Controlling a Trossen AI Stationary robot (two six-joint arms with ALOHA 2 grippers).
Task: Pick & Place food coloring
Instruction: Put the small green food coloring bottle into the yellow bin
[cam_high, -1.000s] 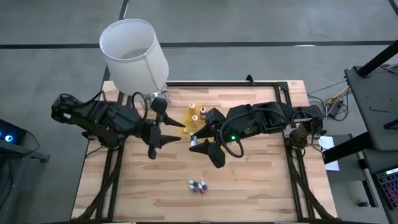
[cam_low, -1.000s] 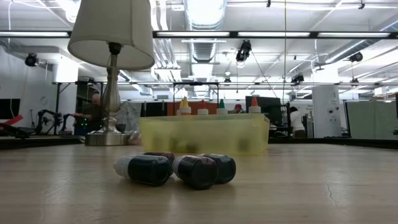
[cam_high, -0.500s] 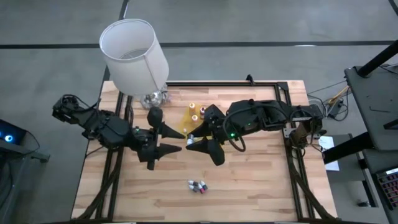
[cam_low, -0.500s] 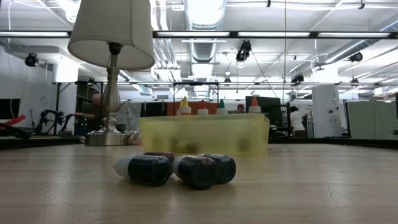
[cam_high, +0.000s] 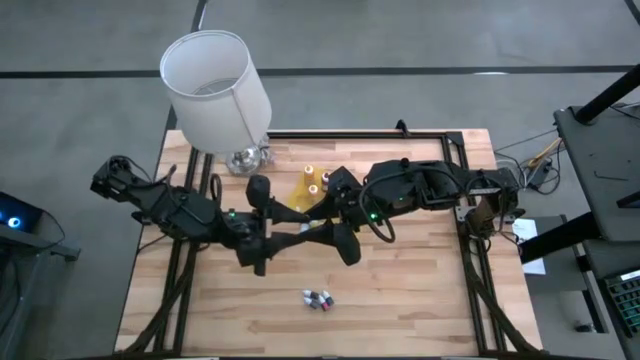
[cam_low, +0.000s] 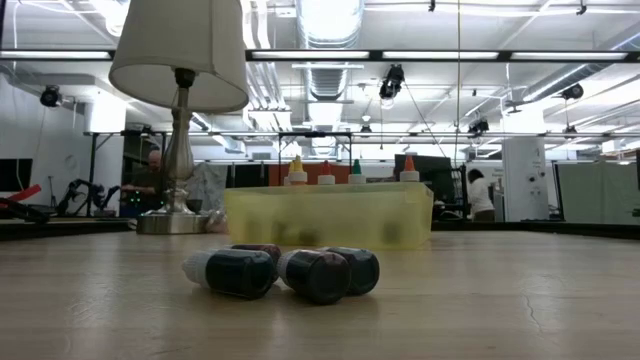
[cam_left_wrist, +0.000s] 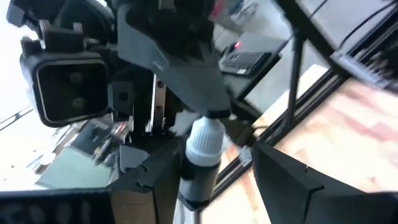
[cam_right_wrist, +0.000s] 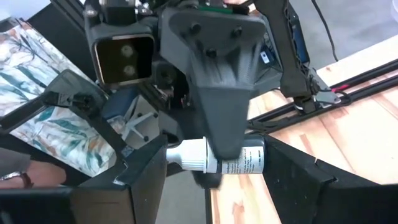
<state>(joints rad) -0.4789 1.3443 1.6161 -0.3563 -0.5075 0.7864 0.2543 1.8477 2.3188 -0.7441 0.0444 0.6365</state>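
Two grippers meet at mid-frame in the high view, apparently for a handover: a small bottle (cam_right_wrist: 214, 159) with a white cap lies between the right gripper (cam_high: 322, 232) fingers, while the left gripper (cam_high: 275, 228) closes around it too. Half a second ago the left gripper sat farther left, apart.

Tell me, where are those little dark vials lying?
The little dark vials lie loose on the table's near middle, in front of the yellow tray, apart from both arms.
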